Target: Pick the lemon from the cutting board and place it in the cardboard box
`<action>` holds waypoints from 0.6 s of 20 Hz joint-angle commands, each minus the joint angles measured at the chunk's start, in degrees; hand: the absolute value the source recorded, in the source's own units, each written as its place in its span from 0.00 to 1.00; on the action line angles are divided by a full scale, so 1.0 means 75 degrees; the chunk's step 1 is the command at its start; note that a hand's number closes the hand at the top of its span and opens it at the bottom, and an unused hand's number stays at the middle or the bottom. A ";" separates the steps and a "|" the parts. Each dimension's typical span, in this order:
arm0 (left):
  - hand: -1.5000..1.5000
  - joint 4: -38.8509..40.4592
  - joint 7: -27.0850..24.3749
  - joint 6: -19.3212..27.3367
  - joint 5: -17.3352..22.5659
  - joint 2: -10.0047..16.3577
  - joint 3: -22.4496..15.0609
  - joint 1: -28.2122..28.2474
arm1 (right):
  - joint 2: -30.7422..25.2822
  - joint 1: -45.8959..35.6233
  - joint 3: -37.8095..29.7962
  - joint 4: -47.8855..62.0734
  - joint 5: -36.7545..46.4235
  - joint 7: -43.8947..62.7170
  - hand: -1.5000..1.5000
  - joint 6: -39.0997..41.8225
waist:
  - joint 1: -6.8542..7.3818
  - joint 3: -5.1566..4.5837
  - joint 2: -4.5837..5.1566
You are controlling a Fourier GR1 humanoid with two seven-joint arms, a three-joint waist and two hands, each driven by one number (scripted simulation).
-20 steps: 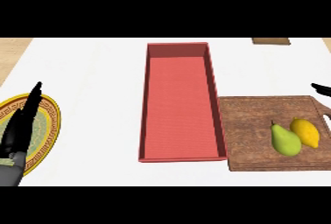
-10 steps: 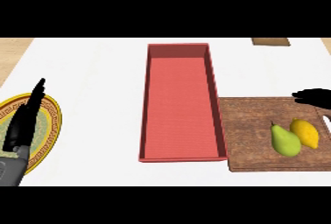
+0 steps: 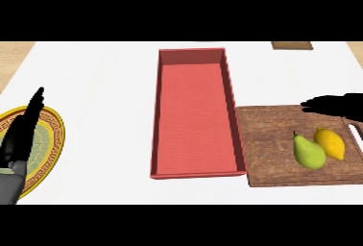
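A yellow lemon (image 3: 330, 142) lies on the brown wooden cutting board (image 3: 273, 144) at the right, touching a green pear (image 3: 308, 151) on its left. The long red box (image 3: 196, 113) stands open in the middle of the counter. My right hand (image 3: 333, 104) comes in from the right edge above the board's far end, fingers relaxed and holding nothing, a little beyond the lemon. My left hand (image 3: 21, 132) rests at the left edge with straight fingers pointing up, over a plate.
A yellow patterned plate (image 3: 44, 149) lies at the left under my left hand. A small brown object (image 3: 291, 46) sits at the counter's far edge. White counter (image 3: 99, 96) lies between the plate and the box.
My right hand has moved leftward from the right edge over the board's far end, closer to the lemon. The left hand stays almost still. Lemon and pear have not moved.
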 commanded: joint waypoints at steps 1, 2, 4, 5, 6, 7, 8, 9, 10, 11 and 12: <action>0.50 0.0439 -0.0457 -0.0044 -0.0094 -0.0146 0.0166 0.0049 | 0.0648 -0.0221 0.0063 0.0517 0.0358 -0.0601 0.00 0.0255 | -0.0121 -0.0006 -0.0023; 0.50 -0.0328 0.0183 -0.0041 -0.0098 -0.0049 0.0065 0.0182 | 0.0441 -0.0188 0.0073 0.1076 0.0482 -0.1240 0.00 -0.0083 | -0.0044 0.0005 -0.0020; 0.50 -0.0401 0.0267 0.0197 -0.0353 -0.0217 0.0027 0.0308 | 0.0641 -0.0117 0.0069 0.0297 0.0522 -0.0509 0.00 0.0285 | -0.0157 -0.0005 -0.0059; 0.50 0.0045 -0.0028 0.0073 -0.0232 -0.0245 0.0174 0.0076 | 0.0563 -0.0762 -0.0012 0.0899 0.0554 -0.0906 0.00 0.0587 | -0.0097 -0.0005 -0.0024; 0.50 0.0102 -0.0078 -0.0110 -0.0190 -0.0160 0.0247 0.0091 | 0.0891 -0.0455 0.0044 0.0963 0.0670 -0.0618 0.00 0.0256 | -0.0128 -0.0005 -0.0030; 0.50 0.0042 0.0311 0.0046 -0.0391 -0.0264 0.0089 -0.0192 | 0.0720 -0.0515 0.0005 0.1194 0.0652 -0.1072 0.00 0.0200 | -0.0133 -0.0001 -0.0022; 0.50 0.0177 -0.0124 0.0034 -0.0308 -0.0367 0.0170 0.0061 | 0.0681 -0.0375 -0.0011 0.1144 0.0600 -0.1210 0.00 0.0130 | -0.0144 -0.0004 -0.0027; 0.50 -0.0056 0.0006 -0.0165 -0.0194 -0.0038 0.0368 0.0156 | 0.0448 -0.0530 -0.0016 0.1090 0.0605 -0.1429 0.00 0.0283 | -0.0120 -0.0003 -0.0038; 0.50 -0.0247 0.0078 -0.0116 -0.0242 -0.0090 0.0279 0.0244 | 0.0601 -0.0366 0.0011 0.1183 0.0532 -0.1587 0.00 0.0042 | -0.0089 0.0002 -0.0032; 0.50 -0.0018 -0.0175 -0.0038 -0.0306 -0.0280 0.0232 0.0327 | 0.0479 -0.0302 0.0048 0.0798 0.0462 -0.1432 0.00 0.0446 | -0.0179 -0.0008 -0.0054; 0.50 -0.0303 0.0101 -0.0135 -0.0285 -0.0074 0.0283 0.0425 | 0.0541 -0.0005 0.0109 0.0328 0.0354 -0.1247 0.00 0.0458 | -0.0228 -0.0009 -0.0090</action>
